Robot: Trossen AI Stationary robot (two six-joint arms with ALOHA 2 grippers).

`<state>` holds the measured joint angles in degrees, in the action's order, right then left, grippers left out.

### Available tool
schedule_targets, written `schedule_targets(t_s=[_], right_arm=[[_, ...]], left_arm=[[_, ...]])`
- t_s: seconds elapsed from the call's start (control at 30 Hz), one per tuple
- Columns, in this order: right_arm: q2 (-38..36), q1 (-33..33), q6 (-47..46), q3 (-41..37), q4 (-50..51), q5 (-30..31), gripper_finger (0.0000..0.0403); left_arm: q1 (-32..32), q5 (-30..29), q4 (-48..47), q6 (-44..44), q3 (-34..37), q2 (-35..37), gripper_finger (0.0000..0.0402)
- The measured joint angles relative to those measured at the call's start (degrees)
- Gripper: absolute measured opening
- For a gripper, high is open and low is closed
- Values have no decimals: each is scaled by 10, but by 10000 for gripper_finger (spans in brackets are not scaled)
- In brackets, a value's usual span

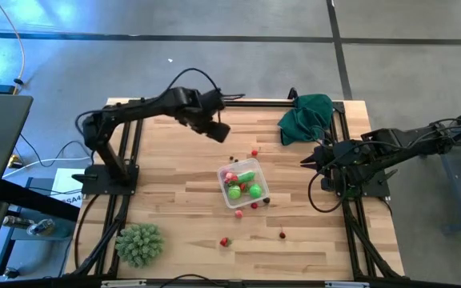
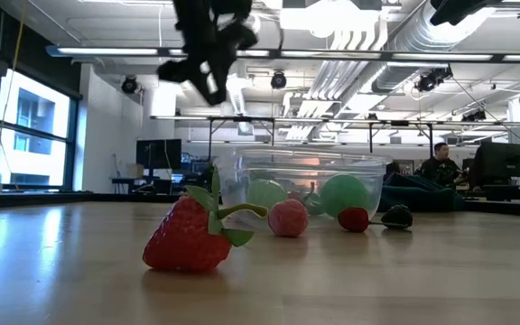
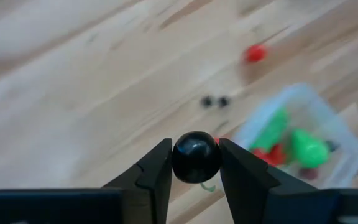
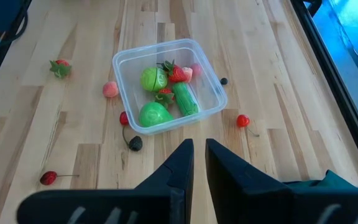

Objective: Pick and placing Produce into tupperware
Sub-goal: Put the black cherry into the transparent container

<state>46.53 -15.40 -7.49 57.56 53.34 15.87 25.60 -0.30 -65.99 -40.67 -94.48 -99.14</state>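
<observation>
A crumpled dark green cloth point(image 1: 305, 116) is lying at the wooden table's point(image 1: 174, 160) corner; a spiky pale-green ball point(image 1: 139, 244) is sitting well apart.
</observation>
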Motion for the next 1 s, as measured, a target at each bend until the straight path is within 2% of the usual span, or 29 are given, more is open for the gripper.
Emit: schedule_targets(t_s=[0.17,0.53,1.0], right_arm=[[0,0,0,0,0,0,32],[0,0,0,0,1,0,32],[0,0,0,0,0,0,32]], left_arm=[[-72,-45,26,-16,-44,-23,108],[-161,4,63,-12,-50,-131,121],[-177,46,71,-1,-50,-220,122]])
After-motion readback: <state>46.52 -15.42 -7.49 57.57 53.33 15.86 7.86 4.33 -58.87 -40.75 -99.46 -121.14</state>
